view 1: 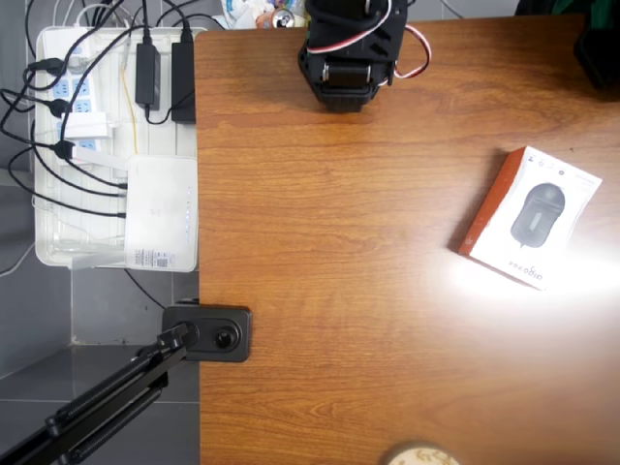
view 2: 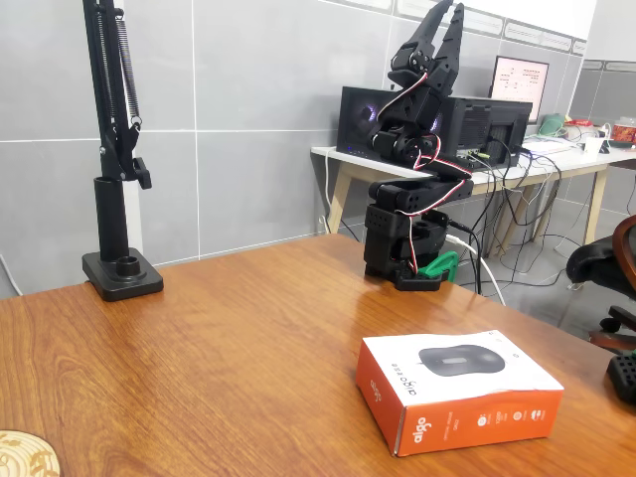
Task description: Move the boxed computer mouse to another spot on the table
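Raised well above the tabletop [view 2: 199, 338], the hand [view 2: 441, 22] points upward in the fixed view, its two black fingers [view 2: 428, 30] parted by a narrow gap and pinching nothing. I see the arm [view 2: 407, 199] folded upright on its base, which sits at the far edge of the tabletop in that view; in the overhead view the same base [view 1: 347, 48] shows at the top edge, a little right of the middle. I find the boxed computer mouse [view 1: 531, 218] lying flat near the right edge of the tabletop in the overhead view, turned at a slant, with its orange-red side facing left and the black mouse picture facing up. In the fixed view the box [view 2: 457, 390] rests near the front right, well apart from the arm's base, with the "aigo" lettering on its orange sides. Bright glare falls on the wood just beside the box in the overhead view. Off the tabletop's left edge I see a white tray [view 1: 48, 247] holding power strips, cables and a white router [view 1: 162, 211]. A black stand [view 2: 117, 149] is clamped at the left edge, shown at the far left in the fixed view.
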Tool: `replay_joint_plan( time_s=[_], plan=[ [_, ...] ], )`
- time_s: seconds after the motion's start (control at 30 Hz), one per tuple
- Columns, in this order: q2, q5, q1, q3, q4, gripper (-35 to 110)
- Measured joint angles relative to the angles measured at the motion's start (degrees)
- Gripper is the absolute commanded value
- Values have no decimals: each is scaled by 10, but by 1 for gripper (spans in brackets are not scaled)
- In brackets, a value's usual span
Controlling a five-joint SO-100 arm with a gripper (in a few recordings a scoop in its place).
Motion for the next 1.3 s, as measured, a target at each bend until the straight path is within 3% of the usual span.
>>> replay_joint_plan(
  time_s=[0.77,0.9,1.0,1.07,1.13,1.3],
  plan=[
    [0,-11,0,0,0,0],
    [0,-2,0,0,40,0],
    [-1,40,0,-47,154,0],
    [0,86,0,-114,285,0],
    [-2,127,0,-205,461,0],
    [-80,194,-161,-419,931,0]
  ],
)
